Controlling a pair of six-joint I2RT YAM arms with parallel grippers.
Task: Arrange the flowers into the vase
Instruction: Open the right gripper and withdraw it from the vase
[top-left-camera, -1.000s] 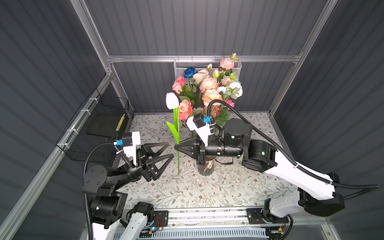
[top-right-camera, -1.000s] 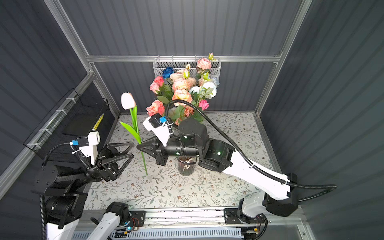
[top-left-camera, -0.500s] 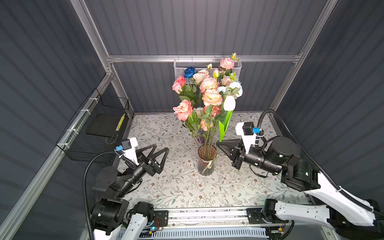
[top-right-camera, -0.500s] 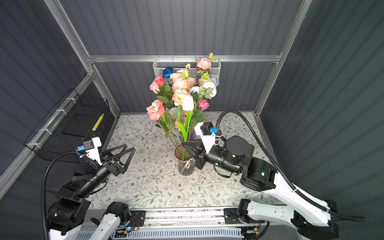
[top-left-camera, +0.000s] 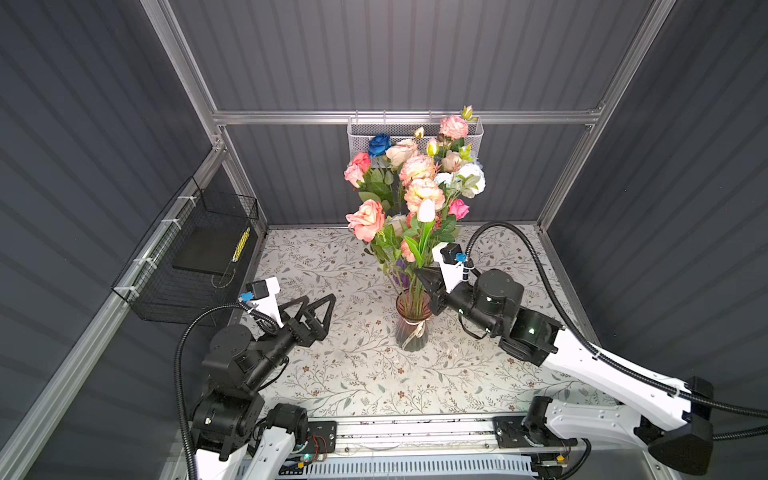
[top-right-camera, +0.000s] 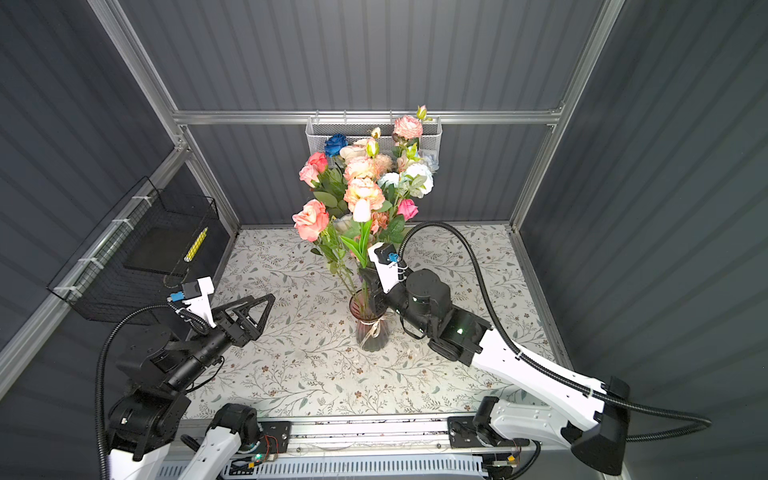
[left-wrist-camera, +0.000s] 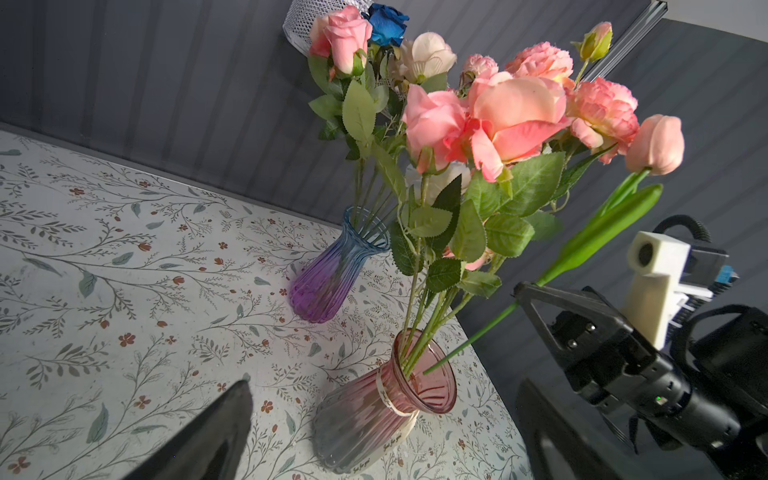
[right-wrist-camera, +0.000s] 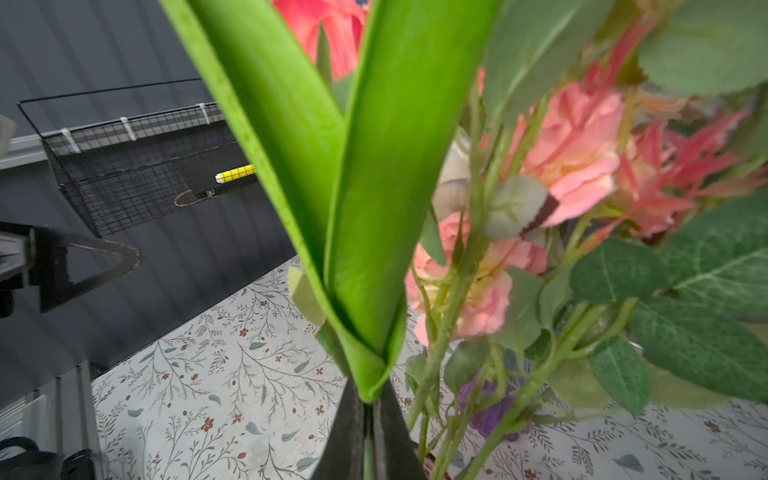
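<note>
Right gripper (top-left-camera: 420, 275) is pinched tight on the stem of a pale tulip (top-left-camera: 426, 210), just under where its long green leaves (right-wrist-camera: 374, 208) fold together. The tulip's long axis is tilted: bloom high and leaning into the bouquet (top-left-camera: 415, 183), cut end low at the mouth of the pink vase (top-left-camera: 411, 328). Left gripper (top-left-camera: 318, 302) is spread wide and holds nothing, well apart from the vase. A second ago the tulip stood nearly upright to the left of the bouquet, close to the left gripper. It then swung round to the right and now comes in from that side, and the left arm has drawn back. The left wrist view alone shows the stem tip (left-wrist-camera: 428, 369) over the rim and a blue-purple vase (left-wrist-camera: 332, 278) behind holding its own stems. In both top views foliage nearly hides that vase.
</note>
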